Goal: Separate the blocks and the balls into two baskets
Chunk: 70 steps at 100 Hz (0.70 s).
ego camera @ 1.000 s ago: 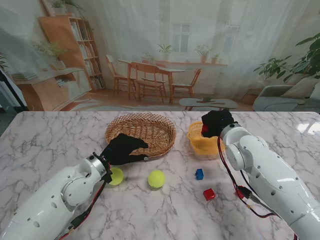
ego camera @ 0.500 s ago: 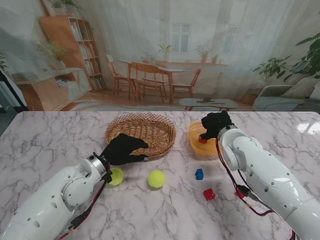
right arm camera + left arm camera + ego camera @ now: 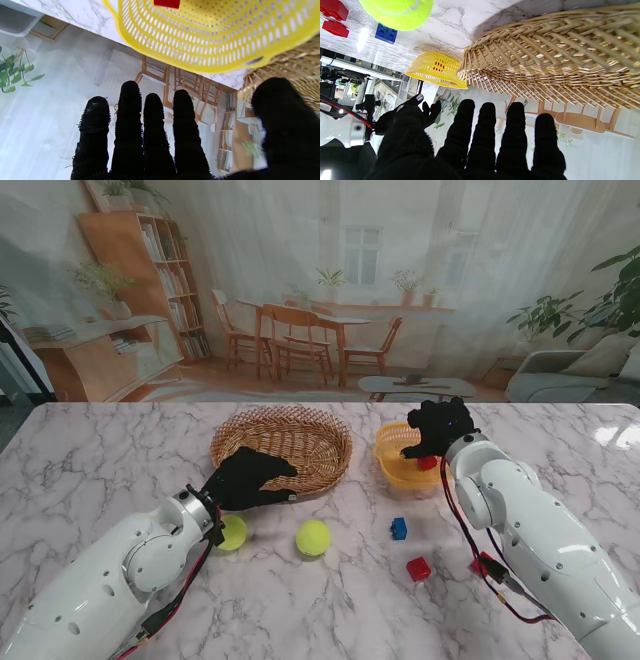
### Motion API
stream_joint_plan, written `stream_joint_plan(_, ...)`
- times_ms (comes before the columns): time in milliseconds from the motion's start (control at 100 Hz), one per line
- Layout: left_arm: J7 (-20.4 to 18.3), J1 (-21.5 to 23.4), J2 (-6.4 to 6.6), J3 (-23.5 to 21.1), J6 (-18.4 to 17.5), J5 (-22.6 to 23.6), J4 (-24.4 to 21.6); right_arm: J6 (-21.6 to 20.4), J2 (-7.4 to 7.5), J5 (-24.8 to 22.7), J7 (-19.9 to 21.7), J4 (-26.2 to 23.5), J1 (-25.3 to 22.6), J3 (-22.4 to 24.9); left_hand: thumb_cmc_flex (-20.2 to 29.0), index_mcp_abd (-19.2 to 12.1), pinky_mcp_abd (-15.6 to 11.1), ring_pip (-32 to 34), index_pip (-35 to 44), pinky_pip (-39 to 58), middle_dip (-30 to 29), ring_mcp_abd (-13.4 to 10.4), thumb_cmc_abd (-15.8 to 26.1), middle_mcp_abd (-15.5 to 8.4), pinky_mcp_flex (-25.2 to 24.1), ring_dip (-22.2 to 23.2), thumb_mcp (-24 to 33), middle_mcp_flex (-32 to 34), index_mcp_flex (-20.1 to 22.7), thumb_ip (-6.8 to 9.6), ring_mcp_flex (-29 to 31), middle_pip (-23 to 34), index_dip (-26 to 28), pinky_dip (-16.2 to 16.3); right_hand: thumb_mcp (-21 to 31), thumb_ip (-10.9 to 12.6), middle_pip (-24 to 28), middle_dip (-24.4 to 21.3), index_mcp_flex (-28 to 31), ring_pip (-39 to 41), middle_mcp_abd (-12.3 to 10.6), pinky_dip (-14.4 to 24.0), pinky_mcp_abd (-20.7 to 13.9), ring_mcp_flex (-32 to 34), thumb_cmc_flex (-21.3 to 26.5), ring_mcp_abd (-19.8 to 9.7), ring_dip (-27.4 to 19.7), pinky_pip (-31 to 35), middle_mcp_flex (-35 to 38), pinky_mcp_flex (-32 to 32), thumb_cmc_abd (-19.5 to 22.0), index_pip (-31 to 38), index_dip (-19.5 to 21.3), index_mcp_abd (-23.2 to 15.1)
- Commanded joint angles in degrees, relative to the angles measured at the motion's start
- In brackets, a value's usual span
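Observation:
My right hand (image 3: 437,425) hovers open over the right rim of the yellow plastic basket (image 3: 400,470), fingers straight (image 3: 150,135). A red block (image 3: 427,463) lies inside that basket (image 3: 167,3). My left hand (image 3: 250,478) is open and holds nothing, at the near rim of the wicker basket (image 3: 282,442), fingers stretched out (image 3: 482,140). Two yellow-green tennis balls rest on the marble: one (image 3: 232,532) beside my left wrist, the other (image 3: 313,537) to its right (image 3: 397,11). A blue block (image 3: 399,528) and a red block (image 3: 418,568) lie nearer to me than the yellow basket.
The two baskets stand side by side mid-table, the wicker one (image 3: 545,50) on the left, the yellow one (image 3: 437,70) on the right. A second small red piece (image 3: 482,564) shows beside my right forearm, next to its red cable. White marble table (image 3: 120,460).
The right hand held a red block above the yellow basket; the block now lies in the basket and the hand is open. The left arm has not moved.

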Motion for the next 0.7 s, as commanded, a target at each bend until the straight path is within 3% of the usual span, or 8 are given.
stream_joint_plan(0, -0.7, -0.1, 0.00, 0.1, 0.0, 0.0, 0.1, -0.8, 0.61, -1.0, 0.0, -2.4, -1.7, 1.1, 0.7, -1.2, 1.4, 0.4, 0.7, -1.2, 0.6, -0.2, 1.5, -0.7, -0.5, 0.2, -0.4, 1.6, 1.3, 1.10, 0.3, 0.1, 0.6, 1.0, -1.0, 1.8, -1.4, -0.6, 0.8, -2.3, 1.1, 0.7, 0.0, -1.1, -1.3, 1.0, -0.6, -0.5, -0.5, -0.6, 1.0, -0.4, 0.1, 0.9)
stream_joint_plan(150, -0.6, 0.1, -0.02, -0.1, 0.0, 0.1, 0.1, -4.1, 0.71, -2.9, -0.3, -8.2, -7.7, 6.8, 0.7, -1.2, 1.4, 0.4, 0.7, -1.2, 0.6, -0.3, 1.5, -0.6, -0.5, 0.2, -0.4, 1.5, 1.3, 1.10, 0.3, 0.1, 0.6, 1.0, -1.3, 1.9, -1.1, -0.5, 2.6, -2.6, 0.9, 0.7, 0.4, -0.5, -0.9, 1.2, -0.8, -0.8, 0.9, -0.6, 1.3, 1.3, 1.4, 0.3)
stream_joint_plan(410, -0.5, 0.2, -0.02, -0.4, 0.1, 0.2, 0.1, -6.4, 0.66, -6.4, -6.1, -15.2, -20.1, 14.2, 0.7, -1.3, 1.4, 0.4, 0.8, -1.2, 0.6, -0.3, 1.5, -0.7, -0.5, 0.2, -0.4, 1.5, 1.4, 1.10, 0.3, 0.0, 0.6, 1.0, -2.0, 2.0, -1.3, -0.4, 3.7, -3.0, 0.9, 0.7, 0.8, -0.1, -0.6, 1.3, -1.0, -1.0, 1.5, -0.6, 1.4, 1.9, 2.3, 0.0)
stream_joint_plan(690, -0.5, 0.1, -0.04, -0.5, 0.6, 0.1, 0.3, -3.7, 0.30, -9.8, -14.8, -19.3, -34.0, 19.6, 0.8, -1.2, 1.4, 0.4, 0.8, -1.2, 0.6, -0.2, 1.5, -0.6, -0.5, 0.2, -0.4, 1.6, 1.4, 1.10, 0.2, 0.1, 0.6, 0.9, -2.2, 2.1, -1.8, -0.4, 4.1, -3.4, 1.1, 0.7, 1.1, 0.2, -0.5, 1.7, -1.1, -1.1, 1.8, -0.6, 1.4, 1.9, 2.8, 0.1)
